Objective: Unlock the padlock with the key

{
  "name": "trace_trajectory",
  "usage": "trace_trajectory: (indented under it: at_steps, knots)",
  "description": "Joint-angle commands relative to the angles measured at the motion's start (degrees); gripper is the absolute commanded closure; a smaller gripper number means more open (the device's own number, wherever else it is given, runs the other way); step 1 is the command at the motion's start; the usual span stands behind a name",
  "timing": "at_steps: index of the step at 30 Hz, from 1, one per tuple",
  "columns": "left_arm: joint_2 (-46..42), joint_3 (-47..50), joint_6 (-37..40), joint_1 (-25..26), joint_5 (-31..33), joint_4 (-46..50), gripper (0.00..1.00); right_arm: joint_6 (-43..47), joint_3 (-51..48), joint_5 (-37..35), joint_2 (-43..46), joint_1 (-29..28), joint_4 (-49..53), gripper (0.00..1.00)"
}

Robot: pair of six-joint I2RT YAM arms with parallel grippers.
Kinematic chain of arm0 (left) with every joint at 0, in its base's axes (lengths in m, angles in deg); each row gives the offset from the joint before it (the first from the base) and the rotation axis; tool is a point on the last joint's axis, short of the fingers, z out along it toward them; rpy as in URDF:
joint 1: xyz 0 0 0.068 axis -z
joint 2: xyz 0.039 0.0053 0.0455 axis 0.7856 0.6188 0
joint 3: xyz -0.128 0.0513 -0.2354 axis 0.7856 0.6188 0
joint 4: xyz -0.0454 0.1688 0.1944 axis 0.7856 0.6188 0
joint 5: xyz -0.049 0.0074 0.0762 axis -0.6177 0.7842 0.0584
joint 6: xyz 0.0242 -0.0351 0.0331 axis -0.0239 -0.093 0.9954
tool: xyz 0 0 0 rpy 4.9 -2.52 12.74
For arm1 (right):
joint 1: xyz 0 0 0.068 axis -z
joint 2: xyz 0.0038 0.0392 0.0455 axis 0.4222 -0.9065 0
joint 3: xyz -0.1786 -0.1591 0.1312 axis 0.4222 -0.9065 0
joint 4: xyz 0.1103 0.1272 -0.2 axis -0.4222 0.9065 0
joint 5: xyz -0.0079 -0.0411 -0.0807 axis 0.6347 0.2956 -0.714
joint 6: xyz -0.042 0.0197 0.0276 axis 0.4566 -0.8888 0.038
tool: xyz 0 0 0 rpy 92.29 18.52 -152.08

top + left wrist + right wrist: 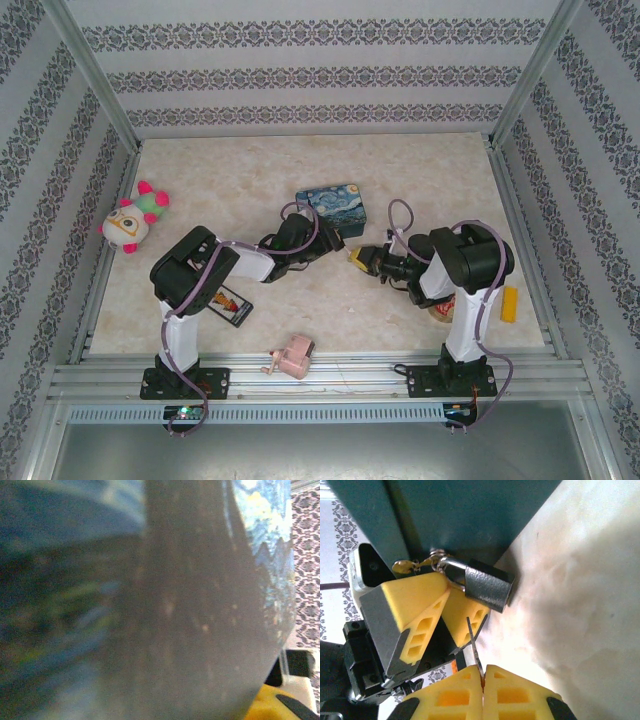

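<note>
Small dark-grey metal padlock (487, 591); slim key (474, 647) between right fingers (515, 700)

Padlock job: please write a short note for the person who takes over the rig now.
Right gripper: fingers shut on the key, blade pointing at the padlock, not yet in it.
Left gripper: fingers at the padlock; grip unclear.
Padlock: shackle closed, against the blue tin.
Done: key held.
To do: insert key, turn, open shackle.

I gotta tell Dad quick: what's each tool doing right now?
Left tool: at the padlock; open or gripping cannot be told.
Right tool: closed, holding the key.
</note>
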Motion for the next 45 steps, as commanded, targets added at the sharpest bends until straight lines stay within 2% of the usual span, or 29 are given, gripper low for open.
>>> trace_trajectory:
  at_steps: [1, 5, 12, 17, 21, 28, 32, 37, 41, 45]
  knots:
    - [-2.7, -0.2, 2.8, 0.8, 2.7, 3.5, 0.58, 1.2, -1.3, -1.6, 2.1, -0.9, -2.8, 1.0]
    - [-3.3, 0.5, 3.5, 0.8, 3.7, 3.4, 0.6, 1.2, -1.4, -2.3, 1.9, -2.1, -2.8, 1.0]
    - [-2.9, 1.7, 3.5, 0.8, 4.3, 2.5, 0.7, 1.6, -1.5, -2.7, 1.4, -2.6, -2.8, 1.0]
    - [-2.6, 2.0, 4.1, 0.7, 4.0, 2.5, 0.71, 1.9, -1.9, -3.3, 1.8, -2.2, -2.8, 1.0]
    - [-3.3, 1.7, 6.4, 0.9, 3.9, 5.8, 0.57, 2.4, -5.1, -3.8, 2.8, -1.0, -2.8, 1.0]
    - [-4.7, -1.4, 15.9, 3.9, 9.2, 14.4, 0.35, 2.6, -5.9, -3.7, 4.5, -0.1, -2.7, 1.0]
    - [-3.8, -4.9, 19.8, 6.0, 13.1, 20.1, 0.33, 2.8, -6.2, -4.1, 5.8, 0.0, -2.1, 1.0]
    - [-2.3, -7.8, 19.6, 6.5, 16.0, 23.0, 0.33, 4.1, -6.8, -4.6, 8.6, 0.2, 0.6, 1.0]
    - [-0.2, -11.4, 20.9, 7.4, 17.5, 24.7, 0.28, 5.6, -7.1, -4.9, 11.1, 0.6, 3.8, 1.0]
    - [1.4, -14.9, 20.8, 8.3, 22.2, 29.6, 0.26, 7.8, -7.1, -5.2, 13.6, 1.0, 8.2, 1.0]
